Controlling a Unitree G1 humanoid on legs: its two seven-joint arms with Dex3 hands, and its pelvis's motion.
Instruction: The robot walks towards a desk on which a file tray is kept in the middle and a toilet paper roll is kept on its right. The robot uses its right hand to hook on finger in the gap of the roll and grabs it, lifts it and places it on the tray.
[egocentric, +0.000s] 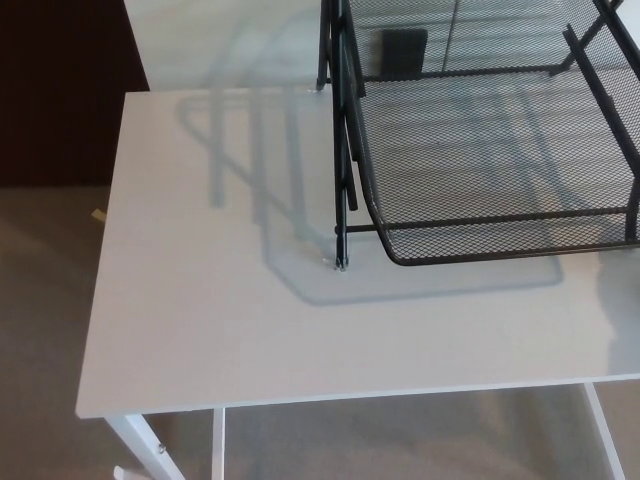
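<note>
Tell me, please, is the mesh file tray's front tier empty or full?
Empty where visible: that tier of the file tray shows bare mesh, nothing in it; its right end is cropped.

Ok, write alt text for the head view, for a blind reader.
A black wire-mesh file tray stands on a white desk, at the picture's upper right, its shadow falling leftward across the desktop. Beige carpet lies around the desk; no toilet paper roll or robot hand is in view.

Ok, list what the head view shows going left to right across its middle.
Carpeted floor → white desk → black mesh file tray.
</note>
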